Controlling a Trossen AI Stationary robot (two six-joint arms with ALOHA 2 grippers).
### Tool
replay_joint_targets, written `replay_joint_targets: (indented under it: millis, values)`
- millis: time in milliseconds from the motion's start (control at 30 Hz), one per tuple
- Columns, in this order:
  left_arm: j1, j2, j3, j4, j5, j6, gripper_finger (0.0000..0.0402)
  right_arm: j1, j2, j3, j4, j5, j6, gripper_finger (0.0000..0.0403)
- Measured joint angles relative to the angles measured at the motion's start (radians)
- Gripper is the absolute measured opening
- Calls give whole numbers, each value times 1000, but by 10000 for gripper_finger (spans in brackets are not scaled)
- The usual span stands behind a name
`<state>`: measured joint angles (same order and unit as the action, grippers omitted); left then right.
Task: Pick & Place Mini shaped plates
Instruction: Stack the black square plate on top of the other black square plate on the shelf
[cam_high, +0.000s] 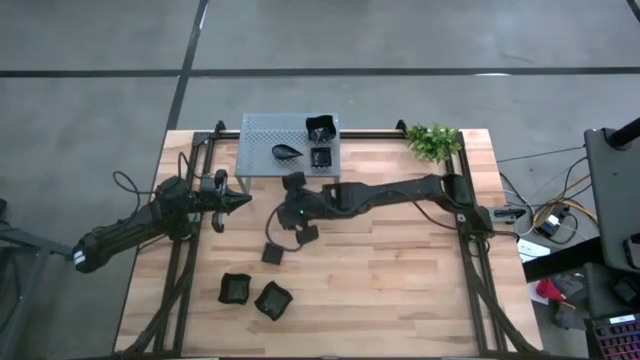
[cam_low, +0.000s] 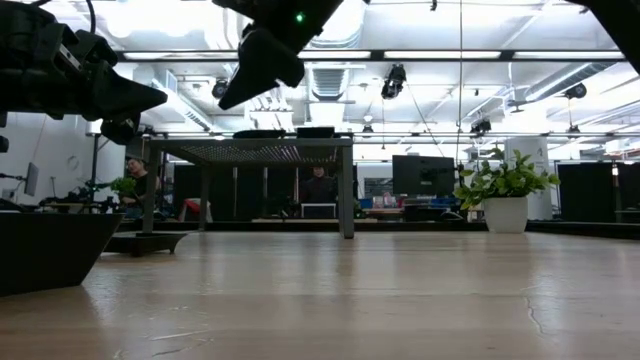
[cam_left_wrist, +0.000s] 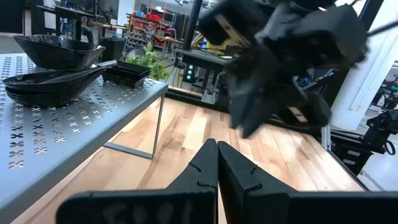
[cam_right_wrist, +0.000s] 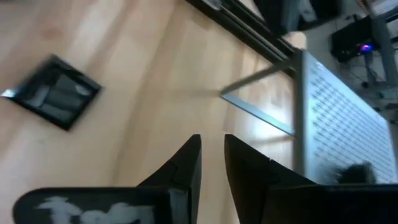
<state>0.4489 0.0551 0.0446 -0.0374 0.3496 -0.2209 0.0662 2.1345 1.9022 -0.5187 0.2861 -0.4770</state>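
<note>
Several black mini shaped plates show in the high view. A leaf plate, a small square and a wavy-rimmed plate rest on the grey perforated shelf. A small square and two wavy-rimmed plates lie flat on the wooden table. My right gripper hovers above the table in front of the shelf, slanting down, slightly open with nothing between its fingers. The small square lies on the table off to its near side. My left gripper waits shut at the table's left, level and holding nothing.
A green plant in a white pot stands at the far right corner. The shelf stands on thin legs at the table's far middle. Bare wood lies at the table's near right. People and desks show in the room beyond.
</note>
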Motion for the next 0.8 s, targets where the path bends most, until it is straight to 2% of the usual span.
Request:
replay_joint_targets:
  millis: [333, 533, 800]
  values:
    - [0, 0, 0, 0, 0, 0, 3, 53, 0, -5, -75, -82, 60, 78]
    - [0, 0, 0, 0, 0, 0, 3, 79, 14, -14, -100, -306, -18, 70]
    - [0, 0, 0, 0, 0, 0, 3, 93, 91, -32, -23, -320, -52, 75]
